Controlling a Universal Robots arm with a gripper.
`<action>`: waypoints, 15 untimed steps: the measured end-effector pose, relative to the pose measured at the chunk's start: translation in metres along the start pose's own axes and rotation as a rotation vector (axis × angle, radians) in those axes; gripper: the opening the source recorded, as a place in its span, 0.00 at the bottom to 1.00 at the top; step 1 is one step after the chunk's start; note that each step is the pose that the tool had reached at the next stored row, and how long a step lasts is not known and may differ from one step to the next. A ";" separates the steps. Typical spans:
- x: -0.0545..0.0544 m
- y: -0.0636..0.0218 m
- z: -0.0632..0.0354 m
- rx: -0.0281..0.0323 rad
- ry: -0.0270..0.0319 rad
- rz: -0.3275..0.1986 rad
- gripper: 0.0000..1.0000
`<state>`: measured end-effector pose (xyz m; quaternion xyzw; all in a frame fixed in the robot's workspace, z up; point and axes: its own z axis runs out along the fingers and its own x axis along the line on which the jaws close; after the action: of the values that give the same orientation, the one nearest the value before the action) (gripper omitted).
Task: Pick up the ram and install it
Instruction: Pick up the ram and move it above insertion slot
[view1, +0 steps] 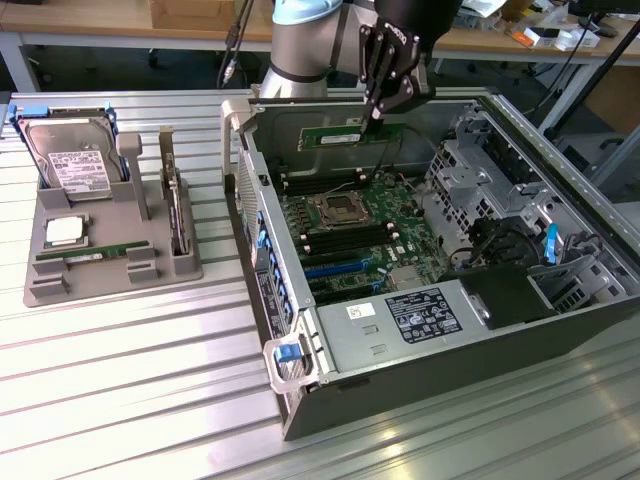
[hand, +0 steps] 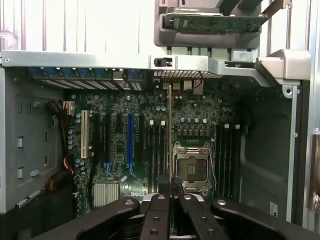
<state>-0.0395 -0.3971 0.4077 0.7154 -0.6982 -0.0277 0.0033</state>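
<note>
A robotics lab: slatted aluminium workbench (view1: 120, 380), opened computer case (view1: 450, 372), cluttered desks (view1: 100, 25) behind.

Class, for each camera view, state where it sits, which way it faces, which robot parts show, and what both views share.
Exterior view: off the arm, above the table, looking down into the open computer case; shows the arm and the gripper, shut on the ram.
Wrist view: on the wrist, looking along the gripper and the edge-on ram onto the motherboard; shows the gripper's black fingers.
Shared: gripper, ram, motherboard.
</note>
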 end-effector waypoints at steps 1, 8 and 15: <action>0.000 -0.0024 0.0000 -0.0001 0.0000 0.000 0.12; 0.000 -0.0185 0.0000 0.0000 0.0000 0.000 0.12; 0.001 -0.0356 0.0001 0.0000 0.0001 0.000 0.12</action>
<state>-0.0039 -0.3971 0.4060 0.7154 -0.6982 -0.0277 0.0033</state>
